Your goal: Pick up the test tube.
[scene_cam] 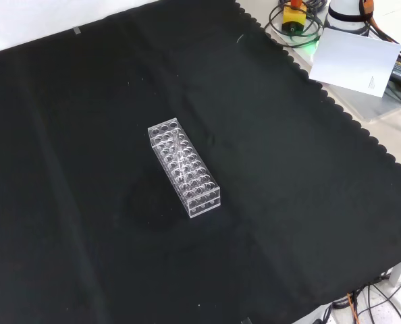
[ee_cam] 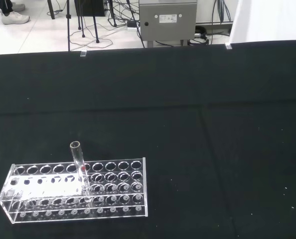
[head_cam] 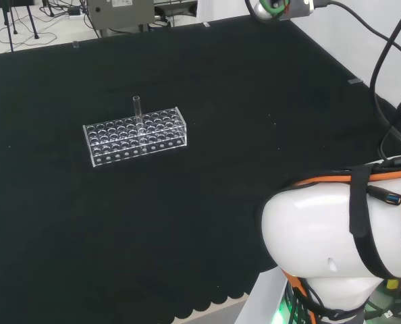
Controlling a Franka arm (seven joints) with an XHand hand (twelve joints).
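On my screens a clear plastic rack (head_cam: pixel 136 135) with rows of round holes sits alone near the middle of the table (head_cam: pixel 254 101), which is draped in black cloth. One clear glass test tube (head_cam: pixel 137 108) stands upright in a hole near the middle of the rack's length, its open mouth poking well above the top plate; in the wrist view a small reddish mark shows partway down its wall. The rack keeps the tube vertical and its upper part exposed, which I judge is there to give fingers something to close on from above or from the side. The wrist camera looks across the table at the rack (ee_cam: pixel 78 191) and tube (ee_cam: pixel 79 167) from some way off, so I take the hand to be well apart from them, with nothing on the cloth between. I cannot tell how the hand is set, spread or curled. In the head view the arm's large white link (head_cam: pixel 335 243) sits close to the camera, far from the rack. I judge the pick-up has not begun; the approach comes first.
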